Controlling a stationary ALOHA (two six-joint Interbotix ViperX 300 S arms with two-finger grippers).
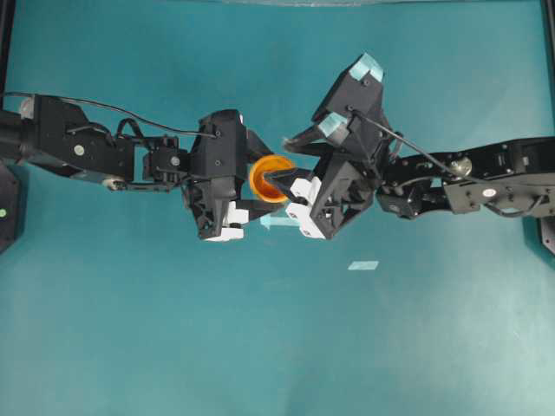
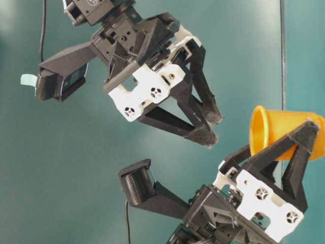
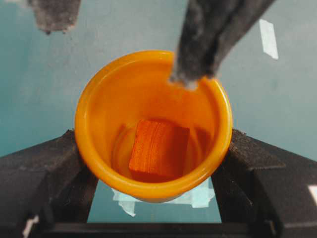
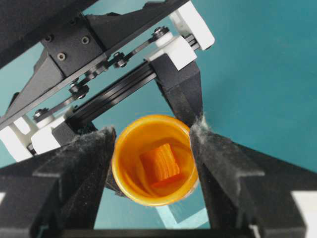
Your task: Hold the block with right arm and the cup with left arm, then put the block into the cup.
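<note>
My left gripper (image 1: 263,186) (image 3: 154,171) is shut on the yellow-orange cup (image 1: 260,176) (image 2: 284,133) (image 3: 106,106) (image 4: 128,148), one finger on each side of its wall, holding it above the table. The small orange block (image 3: 158,148) (image 4: 159,164) lies loose at the bottom of the cup. My right gripper (image 1: 282,163) (image 4: 153,156) stands open just in front of the cup's mouth, its fingers (image 4: 225,158) either side of the rim with nothing between them. One right finger (image 3: 210,34) crosses the rim in the left wrist view.
Pale tape pieces lie on the teal table: one (image 1: 364,265) right of centre, another (image 1: 279,222) under the grippers. Both arms meet mid-table, wrists nearly touching. The table's dark side edges (image 1: 5,52) stand far off.
</note>
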